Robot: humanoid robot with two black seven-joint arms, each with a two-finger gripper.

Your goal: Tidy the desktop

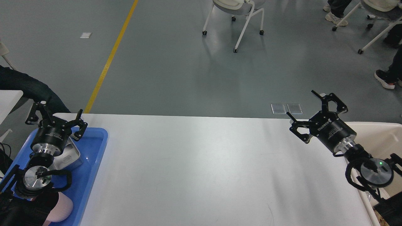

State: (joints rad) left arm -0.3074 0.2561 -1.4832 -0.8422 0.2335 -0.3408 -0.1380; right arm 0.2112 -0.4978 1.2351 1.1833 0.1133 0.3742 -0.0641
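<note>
While both claws gaped empty, the left gripper (56,116) partly hid a silver object (67,157) in the blue tray (94,163); the right gripper (306,108) hung over the desktop (201,169).

1 desktop (201,169), 1 blue tray (94,169), 1 beige bin (384,138), 2 chairs (238,12).

Smooth white rectangular desktop (201,169) bare across the middle, free passage. Blue plastic tray (95,157) holding a silver metal box (70,157) blocks left edge; beige bin (380,138) flanks right.
</note>
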